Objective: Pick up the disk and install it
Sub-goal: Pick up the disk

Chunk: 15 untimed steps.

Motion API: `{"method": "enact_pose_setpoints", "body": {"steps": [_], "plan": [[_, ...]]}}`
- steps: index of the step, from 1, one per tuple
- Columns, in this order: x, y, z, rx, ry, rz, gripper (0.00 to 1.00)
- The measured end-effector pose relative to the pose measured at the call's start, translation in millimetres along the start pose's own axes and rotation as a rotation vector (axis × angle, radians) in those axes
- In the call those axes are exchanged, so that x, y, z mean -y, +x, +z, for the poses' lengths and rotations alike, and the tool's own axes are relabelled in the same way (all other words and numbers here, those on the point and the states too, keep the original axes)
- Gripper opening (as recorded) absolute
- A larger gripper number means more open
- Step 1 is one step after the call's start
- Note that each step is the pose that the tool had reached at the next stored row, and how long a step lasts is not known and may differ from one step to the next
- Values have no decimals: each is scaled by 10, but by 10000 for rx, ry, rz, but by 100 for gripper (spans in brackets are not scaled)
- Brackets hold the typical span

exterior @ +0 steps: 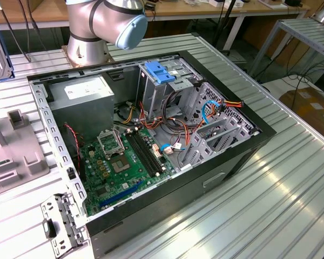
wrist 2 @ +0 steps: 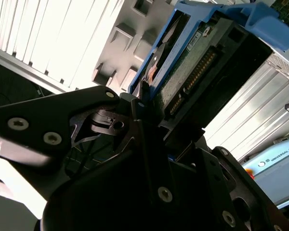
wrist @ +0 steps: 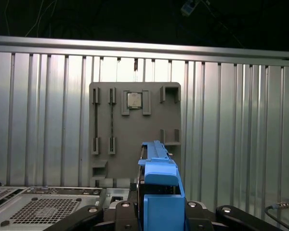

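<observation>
The gripper (wrist: 159,216) has its fingers clamped on the disk (wrist: 159,178), held on edge clear of the grey tray (wrist: 135,139) (probably so it can slide into the computer case's (exterior: 151,210) drive bay (exterior: 175,89), at one o'clock in the exterior view).

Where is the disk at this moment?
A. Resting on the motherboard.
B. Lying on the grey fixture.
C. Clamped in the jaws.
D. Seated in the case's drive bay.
C: in both wrist views the blue-framed disk sticks out from between the jaws of the gripper.
</observation>
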State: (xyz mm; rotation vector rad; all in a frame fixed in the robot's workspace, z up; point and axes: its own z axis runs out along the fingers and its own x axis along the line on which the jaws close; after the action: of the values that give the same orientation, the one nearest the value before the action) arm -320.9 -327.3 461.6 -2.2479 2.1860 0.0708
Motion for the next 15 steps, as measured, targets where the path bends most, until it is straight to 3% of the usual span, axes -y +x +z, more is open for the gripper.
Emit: {"method": "enact_pose_setpoints", "body": {"steps": [15], "plan": [[-4, 156, -4, 0, 1, 0, 36]]}}
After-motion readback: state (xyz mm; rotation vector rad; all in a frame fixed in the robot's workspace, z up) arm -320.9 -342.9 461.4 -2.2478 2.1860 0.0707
